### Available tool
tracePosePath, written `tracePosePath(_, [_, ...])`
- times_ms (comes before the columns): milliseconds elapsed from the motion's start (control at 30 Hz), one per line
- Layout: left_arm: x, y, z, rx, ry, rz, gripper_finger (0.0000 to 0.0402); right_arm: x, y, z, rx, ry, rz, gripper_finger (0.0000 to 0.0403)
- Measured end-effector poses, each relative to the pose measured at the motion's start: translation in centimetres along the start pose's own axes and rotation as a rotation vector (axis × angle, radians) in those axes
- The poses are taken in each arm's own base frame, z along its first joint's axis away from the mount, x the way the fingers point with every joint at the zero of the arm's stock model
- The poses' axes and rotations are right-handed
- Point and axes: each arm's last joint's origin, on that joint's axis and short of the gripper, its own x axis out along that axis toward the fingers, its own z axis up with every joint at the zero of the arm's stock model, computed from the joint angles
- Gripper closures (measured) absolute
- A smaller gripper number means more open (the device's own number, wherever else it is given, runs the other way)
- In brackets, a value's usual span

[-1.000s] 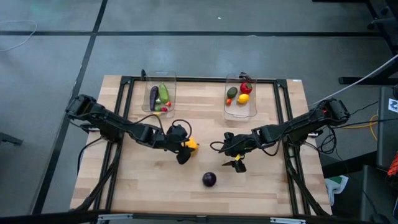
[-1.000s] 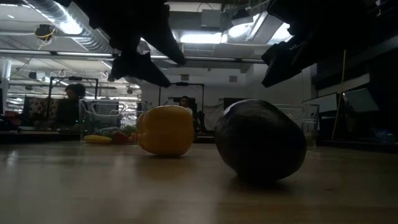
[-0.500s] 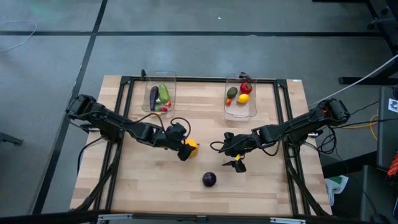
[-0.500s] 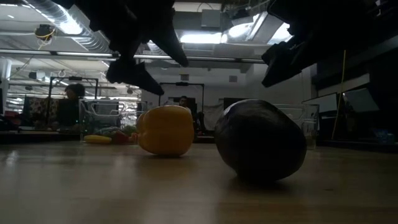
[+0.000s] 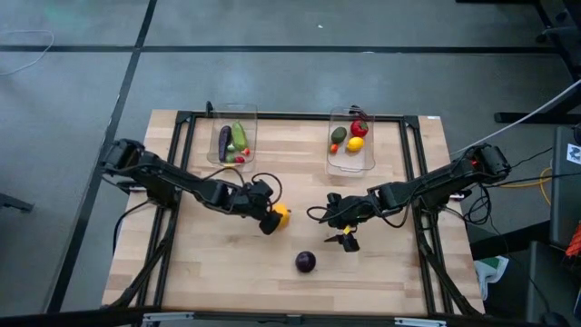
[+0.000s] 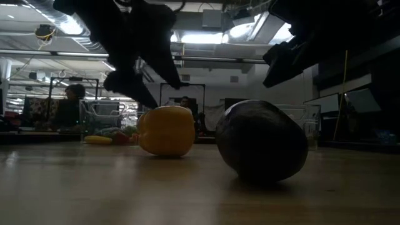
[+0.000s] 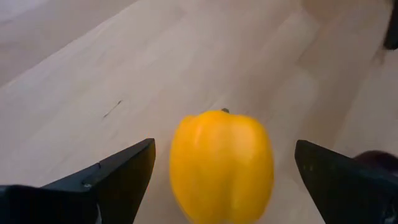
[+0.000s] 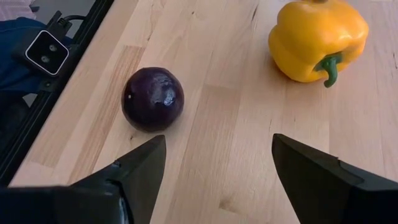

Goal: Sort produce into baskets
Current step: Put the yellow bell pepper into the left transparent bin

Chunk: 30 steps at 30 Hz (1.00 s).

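A yellow pepper [image 5: 282, 214] lies on its side on the wooden table, green stem [image 8: 329, 65] pointing sideways. My left gripper [image 5: 270, 222] is open and hangs slanting over it, one finger [image 7: 118, 174] on each side of the pepper [image 7: 221, 165], with a gap to both. A purple round piece [image 5: 306, 262] rests nearer the front edge. My right gripper [image 5: 346, 239] hovers open right of centre, above the table, with the purple piece [image 8: 152, 99] ahead of it. Two clear baskets [image 5: 233, 136] [image 5: 350, 143] at the far edge hold more produce.
A black frame [image 5: 186, 118] runs around the table's edges. Cables trail from both wrists. Bare wood [image 5: 218, 263] lies at the front left and front right. In the low view the pepper [image 6: 165, 130] and purple piece [image 6: 261, 140] sit close together; people show in the room behind.
My left gripper has opened wider and sunk toward the yellow pepper, tipping a little more downward. The pepper, the purple piece and my right gripper have kept still.
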Motion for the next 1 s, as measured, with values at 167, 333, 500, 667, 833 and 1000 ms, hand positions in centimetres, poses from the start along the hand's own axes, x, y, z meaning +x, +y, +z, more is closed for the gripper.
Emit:
tracePosePath(167, [1.0, -0.3, -0.6, 0.067, 0.009, -0.003, 0.0022, 0.0, 0.0, 0.0, 0.0, 0.001, 0.0, 0.0111])
tracePosePath(333, [1.5, -0.5, -1.1, 0.103, 0.021, -0.003, 0.0022, 0.0, 0.0, 0.0, 0.0, -0.001, 0.0, 0.0111])
tracePosePath(500, [2.1, -0.4, -1.5, 0.128, 0.036, 0.016, 0.0022, 0.0, 0.0, 0.0, 0.0, -0.001, 0.0, 0.0111])
tracePosePath(667, [3.2, -0.3, -2.1, 0.143, 0.055, 0.037, 0.0022, 0.0, 0.0, 0.0, 0.0, -0.001, 0.0, 0.0111])
tracePosePath(833, [3.6, -0.2, -2.4, 0.152, 0.061, 0.044, 0.0022, 0.0, 0.0, 0.0, 0.0, -0.001, 0.0, 0.0111])
tracePosePath(1000, [3.6, -0.2, -2.3, 0.151, 0.061, 0.045, 0.0022, 0.0, 0.0, 0.0, 0.0, -0.001, 0.0, 0.0111])
